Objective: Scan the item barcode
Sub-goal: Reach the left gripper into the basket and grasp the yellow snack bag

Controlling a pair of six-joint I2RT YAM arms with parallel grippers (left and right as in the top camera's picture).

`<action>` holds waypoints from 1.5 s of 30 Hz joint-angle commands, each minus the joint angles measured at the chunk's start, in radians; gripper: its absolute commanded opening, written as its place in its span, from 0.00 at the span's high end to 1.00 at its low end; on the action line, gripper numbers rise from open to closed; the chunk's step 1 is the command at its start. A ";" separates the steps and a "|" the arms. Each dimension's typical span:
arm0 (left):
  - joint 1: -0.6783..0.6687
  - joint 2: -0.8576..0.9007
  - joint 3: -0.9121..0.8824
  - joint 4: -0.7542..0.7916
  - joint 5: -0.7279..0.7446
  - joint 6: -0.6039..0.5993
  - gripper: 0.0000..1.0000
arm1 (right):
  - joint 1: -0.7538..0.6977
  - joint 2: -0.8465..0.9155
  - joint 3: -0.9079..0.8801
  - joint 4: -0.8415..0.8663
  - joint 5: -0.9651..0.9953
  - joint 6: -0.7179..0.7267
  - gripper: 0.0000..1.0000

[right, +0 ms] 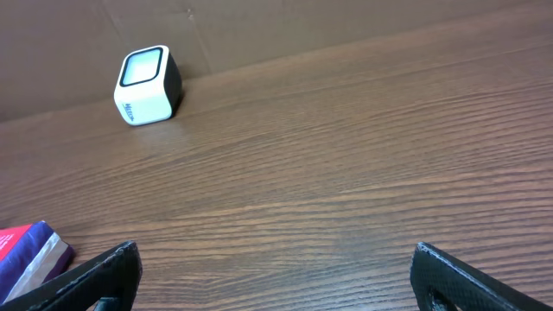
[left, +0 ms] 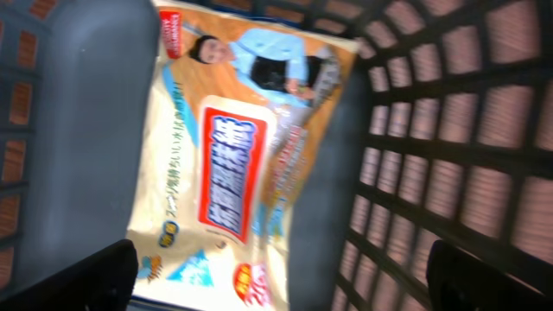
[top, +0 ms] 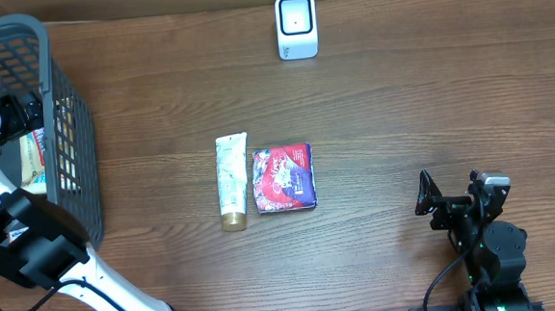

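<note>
A white barcode scanner stands at the table's far edge, also in the right wrist view. My left gripper hangs inside the grey basket. In the left wrist view it is open above a cream packet of wipes with a red label, lying on the basket floor. The picture is blurred, and nothing sits between the jaws. My right gripper rests open and empty at the near right of the table.
A white tube and a purple and red packet lie side by side mid-table; the packet's corner shows in the right wrist view. The basket's lattice wall rises close to the right of my left gripper.
</note>
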 commanded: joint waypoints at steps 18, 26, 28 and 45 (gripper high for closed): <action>-0.022 0.015 -0.379 0.354 -0.112 0.003 0.00 | 0.005 -0.001 -0.010 0.006 -0.006 0.002 0.00; -0.022 0.099 -0.380 0.360 -0.165 0.000 0.00 | 0.005 -0.001 -0.010 0.006 -0.006 0.002 0.00; -0.022 0.103 -0.380 0.367 -0.190 -0.013 0.09 | 0.005 -0.001 -0.010 0.006 -0.006 0.002 0.00; -0.020 0.062 -0.109 0.064 -0.093 -0.068 0.96 | 0.005 -0.001 -0.010 0.006 -0.006 0.002 0.00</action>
